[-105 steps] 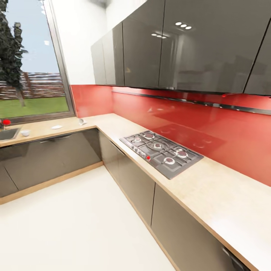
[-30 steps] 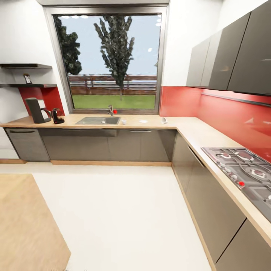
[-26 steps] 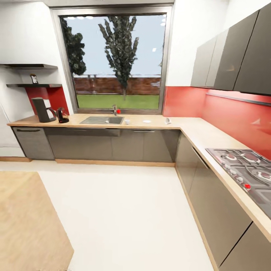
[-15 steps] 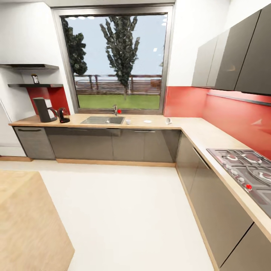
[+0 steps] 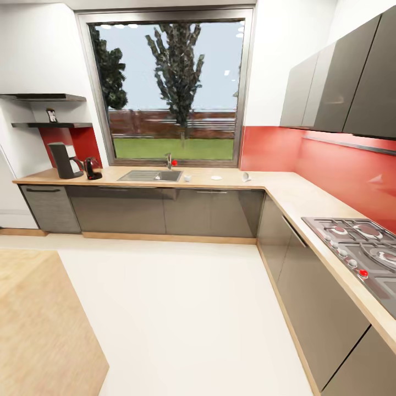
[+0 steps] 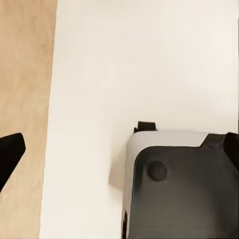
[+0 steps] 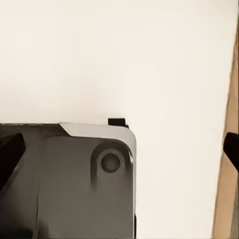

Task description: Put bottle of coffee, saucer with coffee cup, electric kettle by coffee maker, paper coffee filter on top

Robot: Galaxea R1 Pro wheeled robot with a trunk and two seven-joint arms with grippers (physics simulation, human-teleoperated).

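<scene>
sink (image 5: 149, 176), window (image 5: 170, 88), stove (image 5: 360, 250), floor (image 5: 38, 324)

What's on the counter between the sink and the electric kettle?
In the head view, the countertop between the sink and electric kettle looks bare.

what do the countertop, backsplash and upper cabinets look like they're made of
The countertop looks like pale wood or wood-look laminate, matte, with a light beige grain. The backsplash seems to be glossy red glass or lacquered panel: it carries faint reflections. The upper cabinets look like dark grey high-gloss fronts with a soft sheen.
</scene>
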